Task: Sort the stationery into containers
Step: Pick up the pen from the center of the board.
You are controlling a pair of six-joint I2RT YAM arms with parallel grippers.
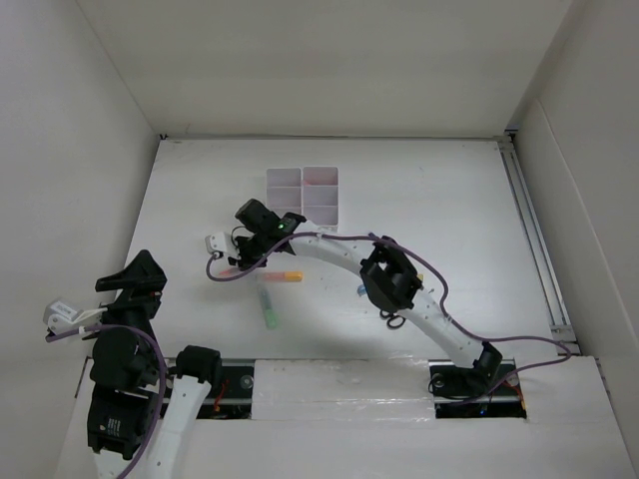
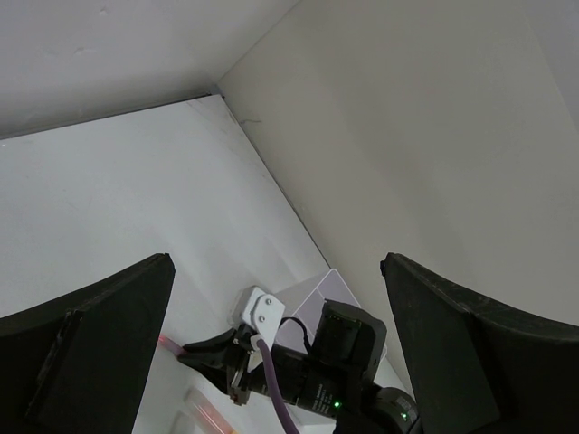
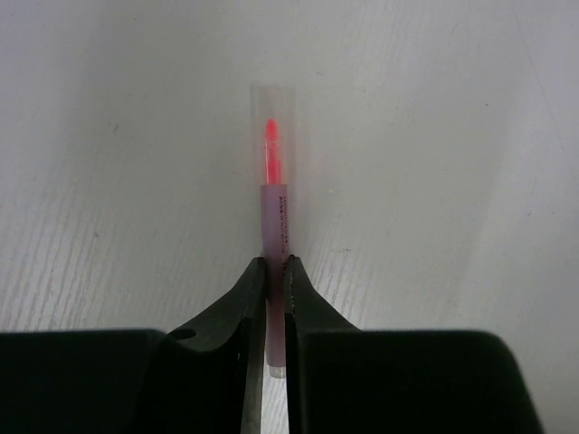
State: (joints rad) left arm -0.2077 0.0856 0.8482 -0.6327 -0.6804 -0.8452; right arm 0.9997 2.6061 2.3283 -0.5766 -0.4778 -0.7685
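So my right end effector (image 3: 276,267) is pinched shut on the pink pen (image 3: 274,181). The fingers sit on the barrel toward its tail end, so the clear-capped tip pokes out well ahead of them. The pen is down at the bench (image 1: 449,200), a bit on the near side of the organiser trays (image 1: 303,193). I honestly can't tell if it's off the surface yet or just lying there.

Because the hold is off-centre, I reckon the front end will want to droop or swivel. I'd lift straight up and slowly, keep the squeeze firm, then carry it the short hop to the trays. Those compartments look small next to the pen, so I'd tip it nose-down and let it lean in a corner, not try to lay it flat. I'd also let go low so it doesn't bounce out.

My left end effector (image 2: 276,271) is parked off to my left, wide open and holding nothing.

Headcount from the top view:
- Trays: two, side by side, three compartments each, so six slots.
- Pink pen: one.
- Orange highlighter (image 1: 285,276): one, just beside my right end effector.
- Green highlighter (image 1: 269,309): one, a little nearer to me.
- Scissors (image 1: 392,319): one pair, half hidden under my right arm.

I can't make out anything else.
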